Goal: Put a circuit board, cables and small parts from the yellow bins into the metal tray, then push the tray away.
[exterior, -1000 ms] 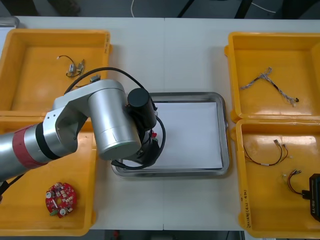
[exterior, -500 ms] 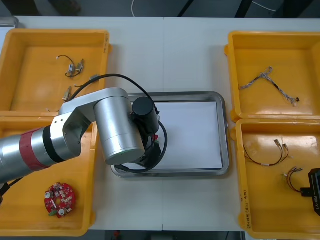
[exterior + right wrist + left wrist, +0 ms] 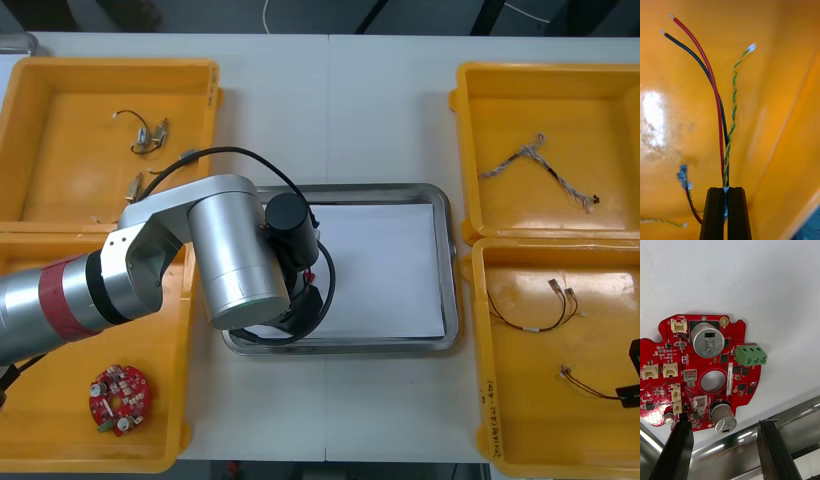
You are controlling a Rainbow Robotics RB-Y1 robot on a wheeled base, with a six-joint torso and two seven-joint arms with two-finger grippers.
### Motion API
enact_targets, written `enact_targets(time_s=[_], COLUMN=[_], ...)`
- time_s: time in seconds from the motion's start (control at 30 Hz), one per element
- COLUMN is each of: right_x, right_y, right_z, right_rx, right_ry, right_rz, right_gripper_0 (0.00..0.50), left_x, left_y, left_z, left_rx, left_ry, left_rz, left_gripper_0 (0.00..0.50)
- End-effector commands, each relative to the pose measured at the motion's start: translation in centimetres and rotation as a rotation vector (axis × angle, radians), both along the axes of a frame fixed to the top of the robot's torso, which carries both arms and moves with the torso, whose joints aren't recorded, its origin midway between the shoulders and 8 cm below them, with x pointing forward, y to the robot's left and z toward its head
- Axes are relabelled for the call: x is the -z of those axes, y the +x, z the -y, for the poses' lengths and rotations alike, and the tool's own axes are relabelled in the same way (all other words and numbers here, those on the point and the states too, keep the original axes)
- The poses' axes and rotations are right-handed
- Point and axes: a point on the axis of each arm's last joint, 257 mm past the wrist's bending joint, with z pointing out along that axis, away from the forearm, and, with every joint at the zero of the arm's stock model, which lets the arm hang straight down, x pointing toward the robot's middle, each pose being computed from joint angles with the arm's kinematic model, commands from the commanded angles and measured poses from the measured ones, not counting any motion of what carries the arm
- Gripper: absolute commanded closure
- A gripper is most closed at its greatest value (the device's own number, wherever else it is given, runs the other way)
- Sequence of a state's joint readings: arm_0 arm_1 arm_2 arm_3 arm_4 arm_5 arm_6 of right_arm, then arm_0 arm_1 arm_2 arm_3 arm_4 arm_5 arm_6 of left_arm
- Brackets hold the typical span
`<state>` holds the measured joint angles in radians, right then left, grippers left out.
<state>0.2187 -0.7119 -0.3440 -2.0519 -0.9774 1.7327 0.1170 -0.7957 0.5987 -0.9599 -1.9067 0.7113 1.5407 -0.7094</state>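
A round red circuit board (image 3: pixel 703 371) lies flat on the white inside of the metal tray (image 3: pixel 452 270), close to its shiny rim (image 3: pixel 790 414). My left gripper (image 3: pixel 724 425) stands open just above the board's edge, with one finger on each side. In the front view the left arm (image 3: pixel 230 260) covers the tray's left end and hides the board. My right gripper (image 3: pixel 725 193) is shut on the middle of a red, black and green-yellow cable (image 3: pixel 720 112) over the near right yellow bin (image 3: pixel 500 400). The same cable (image 3: pixel 588 384) trails from that gripper (image 3: pixel 633 372) at the table's right edge.
A second red circuit board (image 3: pixel 120 395) lies in the near left bin. Small metal parts (image 3: pixel 148 135) sit in the far left bin. A twisted blue and white cable (image 3: pixel 540 165) is in the far right bin. Another thin cable (image 3: pixel 535 312) lies beside the held one.
My left gripper has opened and let the circuit board down onto the tray. The right gripper has drawn back toward the right edge, pulling the cable with it.
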Motion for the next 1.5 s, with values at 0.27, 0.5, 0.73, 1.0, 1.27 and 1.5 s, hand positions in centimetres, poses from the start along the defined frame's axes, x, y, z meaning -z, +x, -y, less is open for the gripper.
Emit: enact_targets(time_s=[0.27,0.5,0.73,1.0,1.27,1.5], right_x=[-9.7,-14.2,-17.9,-20.1,-21.0,-21.3], right_y=[2.1,5.1,6.2,5.8,5.5,5.6], right_z=[-0.1,-1.6,-1.0,-0.8,-5.0,-9.0], right_rx=[-0.362,-0.593,-0.759,-1.018,-1.351,-1.624], right_ry=[-0.131,-0.216,-0.353,-0.52,-0.552,-0.626], right_rz=[0.099,0.256,0.34,0.352,0.394,0.434], right_gripper_0=[0.5,0.5,0.5,0.5,0.5,0.5], left_x=[-4.5,-8.0,-10.9,-14.5,-16.5,-17.9], left_y=[-0.4,-0.4,0.1,2.3,5.1,7.5], left_z=[0.7,-0.7,-3.0,-5.1,-8.5,-12.5], left_rx=[0.022,-0.016,-0.072,-0.149,-0.21,-0.252], left_ry=[-0.006,-0.006,-0.004,-0.064,-0.079,-0.072], left_rz=[0.021,0.027,0.03,0.07,0.09,0.098], left_gripper_0=[0.0,0.0,0.0,0.0,0.0,0.0])
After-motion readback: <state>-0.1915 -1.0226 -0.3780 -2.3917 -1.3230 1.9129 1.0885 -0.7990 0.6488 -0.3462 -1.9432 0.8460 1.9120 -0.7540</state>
